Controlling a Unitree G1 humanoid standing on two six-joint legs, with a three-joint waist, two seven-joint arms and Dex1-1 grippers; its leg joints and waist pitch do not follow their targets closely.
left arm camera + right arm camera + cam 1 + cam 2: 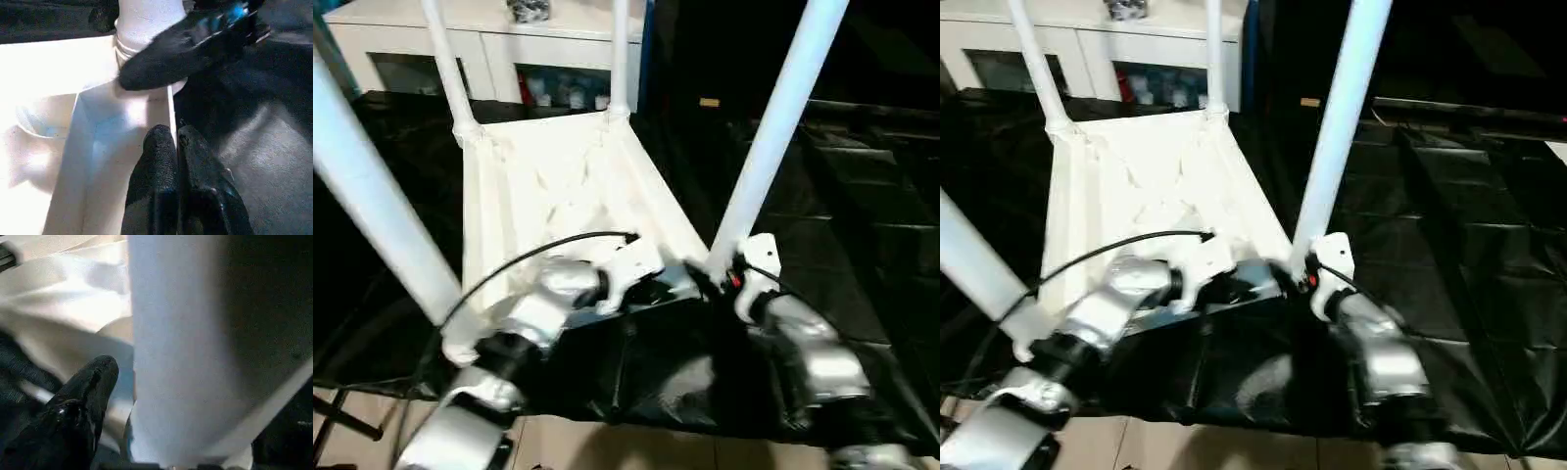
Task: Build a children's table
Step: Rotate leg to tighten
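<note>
Closed left gripper (176, 147) at upturned table top's (558, 186) rim, right gripper (710, 277) open around near-right leg (773, 127).

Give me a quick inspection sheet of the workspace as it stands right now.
Surface: black sheeting under the work.
Job's things: table top lies underside up; four legs stand in its corner sockets.
Clutter: nothing seen.
Grippers: left gripper shut, at the top's near edge; right gripper at the base of the near right leg, one finger beside it.
Cables: black cable loops over the left arm.
Surroundings: white cabinet behind; pale floor in front.
</note>
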